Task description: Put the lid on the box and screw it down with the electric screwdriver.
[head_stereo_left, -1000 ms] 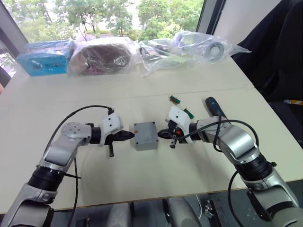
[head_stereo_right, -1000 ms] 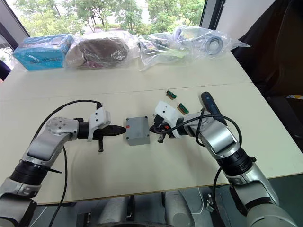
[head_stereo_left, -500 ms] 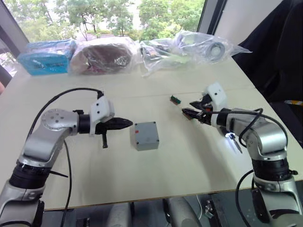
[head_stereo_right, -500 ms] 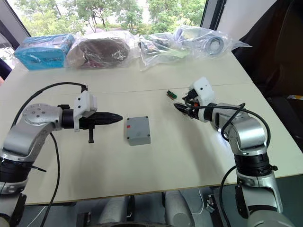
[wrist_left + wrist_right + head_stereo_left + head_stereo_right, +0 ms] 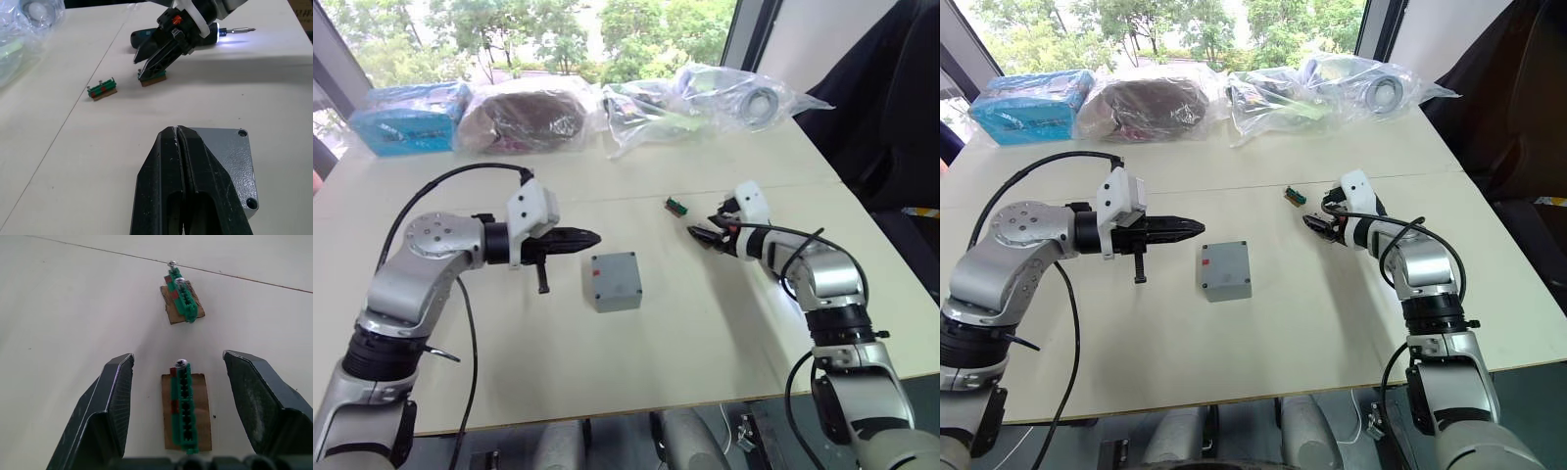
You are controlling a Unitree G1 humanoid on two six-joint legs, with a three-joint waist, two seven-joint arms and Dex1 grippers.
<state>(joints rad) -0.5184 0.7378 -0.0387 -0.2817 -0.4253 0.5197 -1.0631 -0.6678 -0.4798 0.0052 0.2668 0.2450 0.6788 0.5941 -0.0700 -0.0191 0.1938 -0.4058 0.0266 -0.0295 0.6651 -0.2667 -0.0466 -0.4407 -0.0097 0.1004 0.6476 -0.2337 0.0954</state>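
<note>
Now, worktop (image 5: 636, 372): a big pale surface that carries everything. Bags (image 5: 607, 108) of parts and a blue packet (image 5: 406, 117) lie along its far edge, well away from the job.

Box (image 5: 615, 281): it sits flat near the middle of the worktop, between the two arms, so either arm can reach it. A small red mark shows on its top.

Lid (image 5: 230, 161): the grey plate lies on top of the box, closing it. Screw holes show at two corners in the left wrist view. I cannot tell if any screws are in.

Left gripper (image 5: 590, 237): its two black fingers are pressed tight together and hold nothing. It hovers just beside the box, pointing across its far edge. It looks ready to steady the box.

Right gripper (image 5: 703, 236): its fingers are spread wide apart with nothing between them yet. It points down at a small green piece.

Electric screwdriver (image 5: 215, 36): it lies on the worktop just behind the right gripper, with its white light on at the tip. Nobody holds it.

Near green piece (image 5: 185, 406): it sits on a bit of brown card, right between the open fingers, with a screw standing in one end. I think the right gripper is about to pick up a screw here.

Far green piece (image 5: 180, 296): it lies a little further off, also with screws standing in it.
</note>
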